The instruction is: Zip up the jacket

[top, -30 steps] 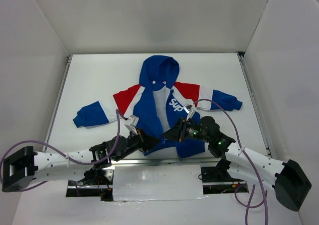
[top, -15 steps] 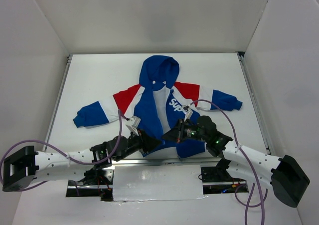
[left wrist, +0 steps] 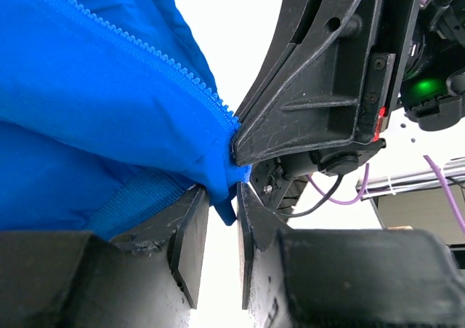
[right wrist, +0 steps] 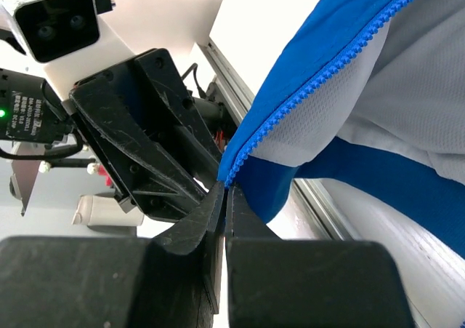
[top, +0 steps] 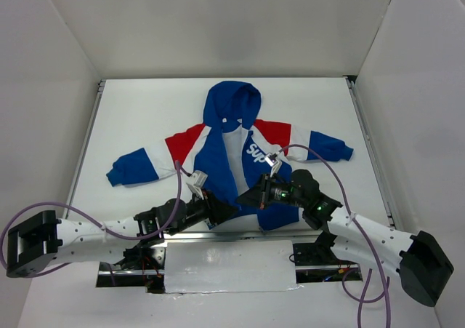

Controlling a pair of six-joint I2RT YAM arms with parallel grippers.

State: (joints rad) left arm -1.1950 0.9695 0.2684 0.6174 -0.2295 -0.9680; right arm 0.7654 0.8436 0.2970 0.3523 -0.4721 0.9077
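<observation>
The blue jacket (top: 215, 161) lies flat on the white table, hood away from me, front open with the pale lining showing. Both grippers meet at its bottom hem in the middle. My left gripper (top: 227, 210) has its jaws nearly together, with the blue hem corner (left wrist: 227, 179) of the left front panel between its tips (left wrist: 221, 197). My right gripper (top: 245, 196) is shut tight (right wrist: 225, 190) on the bottom end of the left panel's zipper edge (right wrist: 243, 157). The two zipper ends sit apart. The slider is hidden.
The white table (top: 145, 117) is walled on three sides by white panels. Metal rails run along its left, right and near edges (top: 370, 146). The sleeves spread out left (top: 127, 169) and right (top: 330, 148). Purple cables (top: 178, 186) loop over both arms.
My left gripper has shifted slightly right and toward me, closer to the right gripper. The right gripper has barely moved. The jacket lies as before.
</observation>
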